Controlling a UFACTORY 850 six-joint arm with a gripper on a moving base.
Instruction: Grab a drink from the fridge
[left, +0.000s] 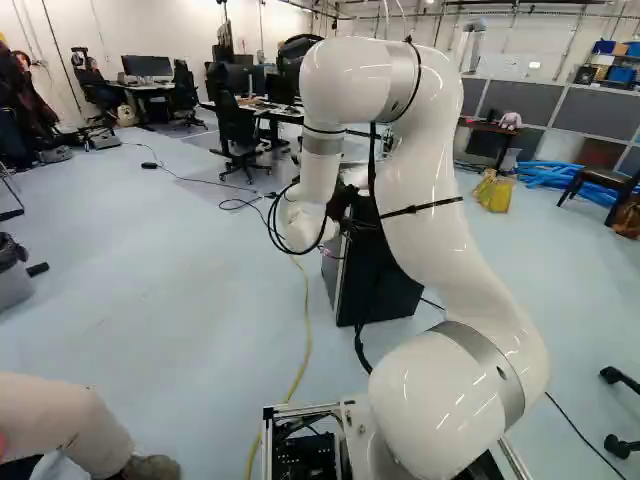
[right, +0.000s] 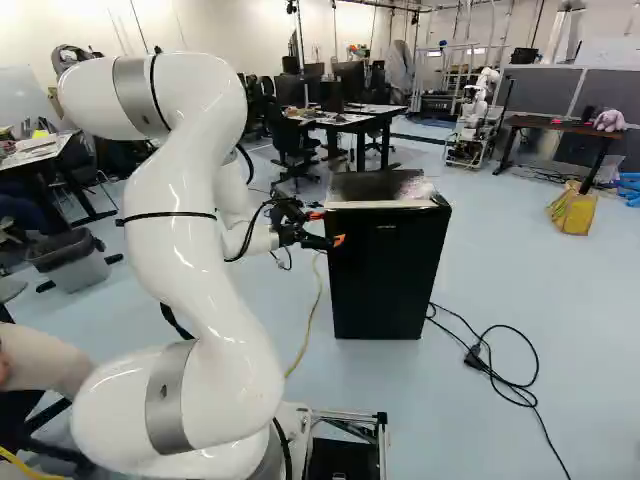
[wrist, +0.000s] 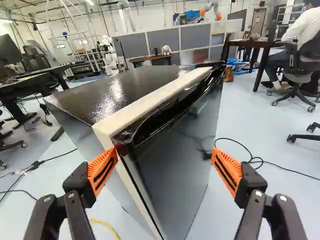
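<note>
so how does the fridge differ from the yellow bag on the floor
The fridge is black with a shiny top, while the bag is mostly yellow. The fridge is a rigid, straight-edged box; the bag looks soft and creased. The fridge is clearly the bigger, the bag the smaller. Both stand on the floor.

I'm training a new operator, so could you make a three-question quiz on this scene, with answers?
1. True or false: the gripper is shut on the edge of the fridge door.

2. Multiple choice. The fridge door is:
a) wide open
b) closed
c) lying on the floor

3. Fill in the missing word: in the right base view, the yellow bag stands on the ____.

Key: 1. False, its fingers stand apart, open; 2. b; 3. floor.
</note>
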